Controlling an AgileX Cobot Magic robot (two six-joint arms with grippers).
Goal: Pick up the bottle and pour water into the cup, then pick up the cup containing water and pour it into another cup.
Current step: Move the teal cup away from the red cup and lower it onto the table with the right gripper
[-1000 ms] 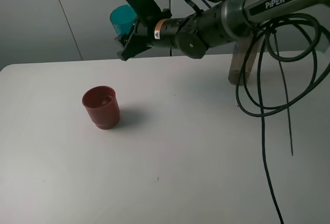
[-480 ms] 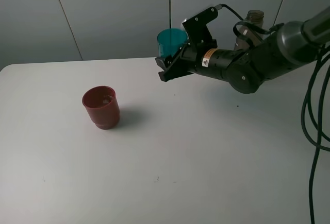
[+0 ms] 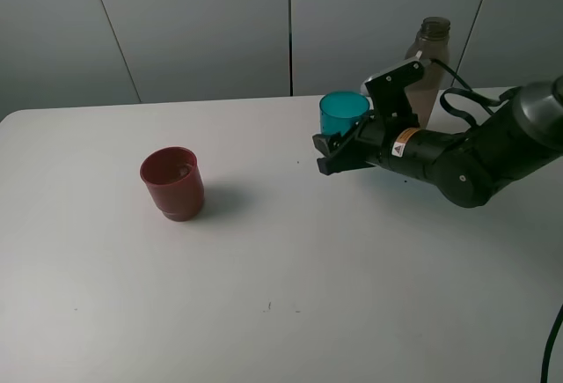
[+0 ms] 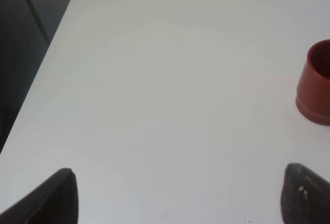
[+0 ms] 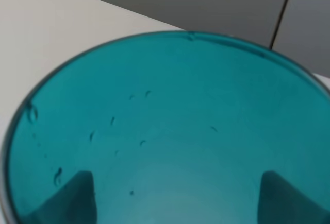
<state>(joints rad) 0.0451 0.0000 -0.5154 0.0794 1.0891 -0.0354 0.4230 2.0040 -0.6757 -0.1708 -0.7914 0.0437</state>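
Our right gripper (image 3: 327, 156) is squeezing the blue cup (image 3: 342, 112) upright, near the bottle (image 3: 425, 70), far from the red cup (image 3: 173, 181). If we are letting go too high, it is tipping over.

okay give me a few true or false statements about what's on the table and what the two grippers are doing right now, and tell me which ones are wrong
1. The right gripper is shut on the teal cup. True.
2. The teal cup is tipped over the red cup. False: it is upright, well off to the side of the red cup.
3. The bottle stands behind the right arm with no cap. True.
4. The left gripper holds the red cup. False: its jaws stand open over bare table, the red cup off to one side.
5. The red cup lies on its side. False: it stands upright.
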